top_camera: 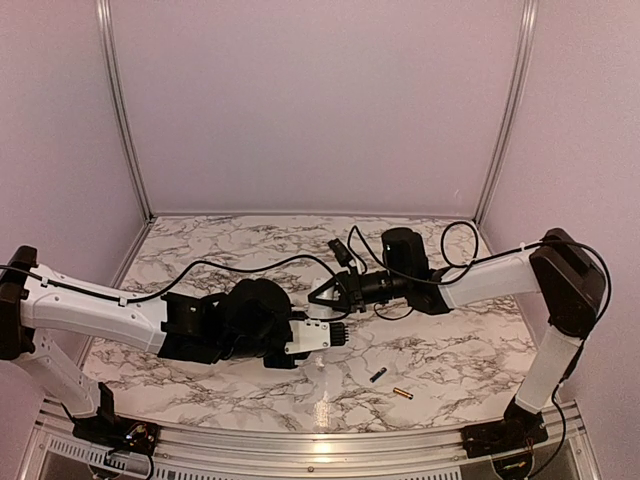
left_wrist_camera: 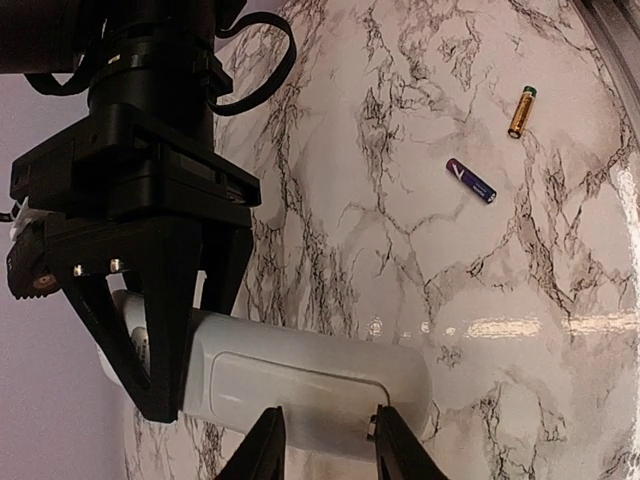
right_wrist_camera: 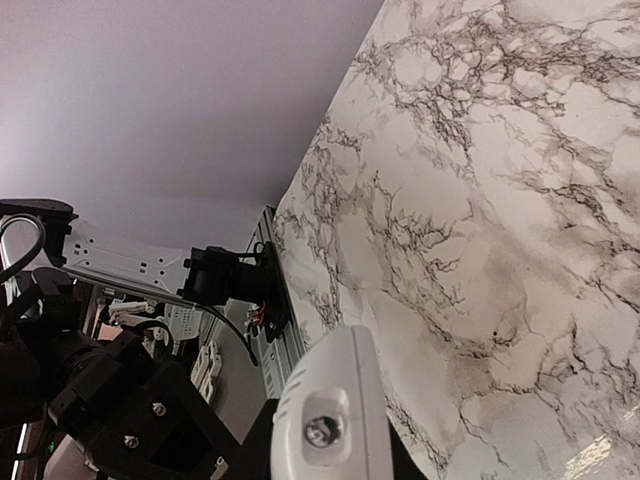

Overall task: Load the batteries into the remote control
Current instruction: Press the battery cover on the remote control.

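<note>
The white remote control hangs well above the marble table, its back with the battery cover turned toward the left wrist camera. My right gripper is shut on one end of it, and the remote's end face shows between those fingers in the right wrist view. My left gripper stands partly open, both fingertips resting on the cover side rather than round the body. In the top view the remote sits between the left gripper and the right gripper. The dark blue battery and the gold battery lie loose on the table.
From above, the dark battery and the gold one lie to the right of the remote, near the front rail. Lilac walls close the back and both sides. Black cables loop over the right arm.
</note>
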`<action>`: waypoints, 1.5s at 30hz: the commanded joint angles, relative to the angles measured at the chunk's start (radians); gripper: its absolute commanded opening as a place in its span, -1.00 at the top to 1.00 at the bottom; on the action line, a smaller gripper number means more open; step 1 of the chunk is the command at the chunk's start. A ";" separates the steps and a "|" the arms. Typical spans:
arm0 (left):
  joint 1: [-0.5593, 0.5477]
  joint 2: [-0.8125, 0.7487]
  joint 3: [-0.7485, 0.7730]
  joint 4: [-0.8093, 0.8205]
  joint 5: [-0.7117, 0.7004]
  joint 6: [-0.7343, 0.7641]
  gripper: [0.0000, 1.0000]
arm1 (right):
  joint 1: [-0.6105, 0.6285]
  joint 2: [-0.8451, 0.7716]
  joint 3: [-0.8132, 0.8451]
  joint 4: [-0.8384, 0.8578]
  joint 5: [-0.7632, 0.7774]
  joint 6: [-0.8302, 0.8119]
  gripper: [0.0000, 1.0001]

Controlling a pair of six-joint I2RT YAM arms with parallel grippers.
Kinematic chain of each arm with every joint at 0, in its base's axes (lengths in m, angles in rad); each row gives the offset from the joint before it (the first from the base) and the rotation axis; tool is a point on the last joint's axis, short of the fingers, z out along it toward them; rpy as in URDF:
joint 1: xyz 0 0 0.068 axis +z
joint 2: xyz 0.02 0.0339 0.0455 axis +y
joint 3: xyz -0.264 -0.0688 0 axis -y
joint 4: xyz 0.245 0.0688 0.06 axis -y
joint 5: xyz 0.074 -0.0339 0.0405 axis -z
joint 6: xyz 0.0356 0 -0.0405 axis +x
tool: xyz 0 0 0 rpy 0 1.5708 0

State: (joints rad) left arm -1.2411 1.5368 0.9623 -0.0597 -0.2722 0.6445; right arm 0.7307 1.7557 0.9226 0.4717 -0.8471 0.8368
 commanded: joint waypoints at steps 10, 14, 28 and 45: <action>-0.006 -0.058 -0.023 0.075 -0.031 0.005 0.34 | 0.007 0.019 -0.010 0.013 -0.036 0.056 1.00; -0.006 -0.035 -0.027 0.062 -0.035 0.003 0.34 | -0.002 0.007 -0.012 0.031 -0.042 0.074 1.00; -0.006 0.044 -0.005 0.019 -0.093 -0.005 0.29 | -0.033 0.012 -0.033 0.074 -0.041 0.098 1.00; 0.034 -0.018 -0.027 0.047 -0.057 -0.222 -0.43 | -0.096 0.037 -0.096 0.179 -0.010 0.155 1.00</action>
State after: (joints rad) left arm -1.2362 1.5585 0.9459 -0.0315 -0.3557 0.5316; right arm 0.6544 1.7702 0.8330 0.5541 -0.8543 0.9447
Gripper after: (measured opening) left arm 0.706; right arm 0.202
